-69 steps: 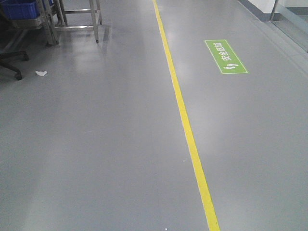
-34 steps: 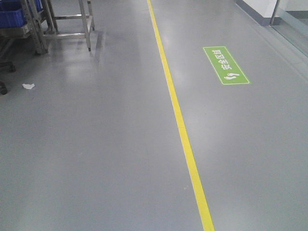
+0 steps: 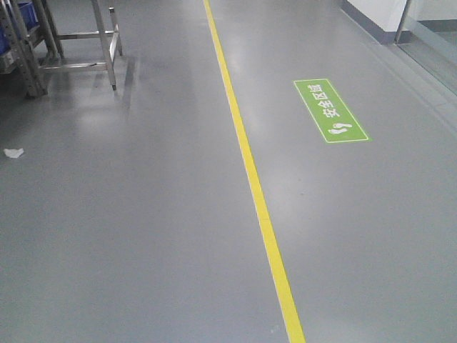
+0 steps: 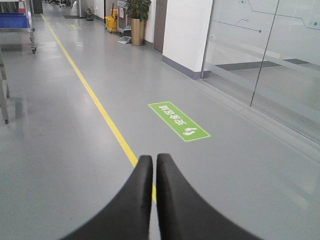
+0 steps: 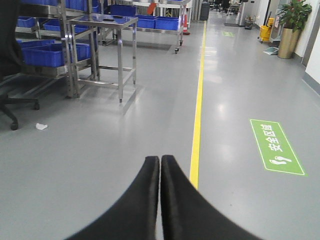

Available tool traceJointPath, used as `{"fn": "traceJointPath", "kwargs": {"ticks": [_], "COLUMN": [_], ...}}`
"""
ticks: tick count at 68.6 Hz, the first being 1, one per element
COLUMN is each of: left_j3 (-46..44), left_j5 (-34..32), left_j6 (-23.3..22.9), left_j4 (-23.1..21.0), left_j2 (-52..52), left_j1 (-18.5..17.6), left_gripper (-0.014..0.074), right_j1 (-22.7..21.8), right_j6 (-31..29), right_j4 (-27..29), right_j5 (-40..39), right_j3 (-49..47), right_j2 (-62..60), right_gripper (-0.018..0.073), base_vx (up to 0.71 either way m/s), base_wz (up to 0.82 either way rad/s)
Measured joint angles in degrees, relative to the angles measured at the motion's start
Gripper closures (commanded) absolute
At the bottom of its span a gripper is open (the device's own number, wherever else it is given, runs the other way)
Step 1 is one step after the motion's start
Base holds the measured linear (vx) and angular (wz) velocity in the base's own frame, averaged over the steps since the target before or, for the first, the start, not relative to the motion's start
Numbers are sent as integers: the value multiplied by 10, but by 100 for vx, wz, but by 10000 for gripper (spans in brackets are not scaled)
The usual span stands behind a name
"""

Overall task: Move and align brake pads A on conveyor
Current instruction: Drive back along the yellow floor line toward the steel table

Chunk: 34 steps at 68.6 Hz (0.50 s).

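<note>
Base rolling: steel frame [image 3: 113,50] and paper scrap [image 3: 13,152] slide left in front view | left end effector [image 4: 154,165] and right end effector [image 5: 160,162] both pressed together, empty | brake pads and conveyor not in view | advice: keep arms tucked, follow yellow line [image 3: 250,171], stop square to conveyor

We see only the left gripper [image 4: 154,162] and right gripper [image 5: 160,162] of the body. Each has two matte black fingers, wide at the base, smoothly curved, narrowing to rounded tips. Same plain dark finish on both.
</note>
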Motion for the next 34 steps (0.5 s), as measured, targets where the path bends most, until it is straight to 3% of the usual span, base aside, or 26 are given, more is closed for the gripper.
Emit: {"fn": "traceJointPath", "kwargs": {"ticks": [34], "left_j3": [0], "left_j5": [0], "left_j6": [0], "left_j4": [0], "left_j2": [0], "left_j1": [0], "left_gripper": [603], "right_j1": [0], "right_j6": [0], "right_j4": [0], "right_j5": [1], "right_j3": [0], "right_j2": [0], "right_gripper": [565], "base_vx": [51], "base_wz": [-5]}}
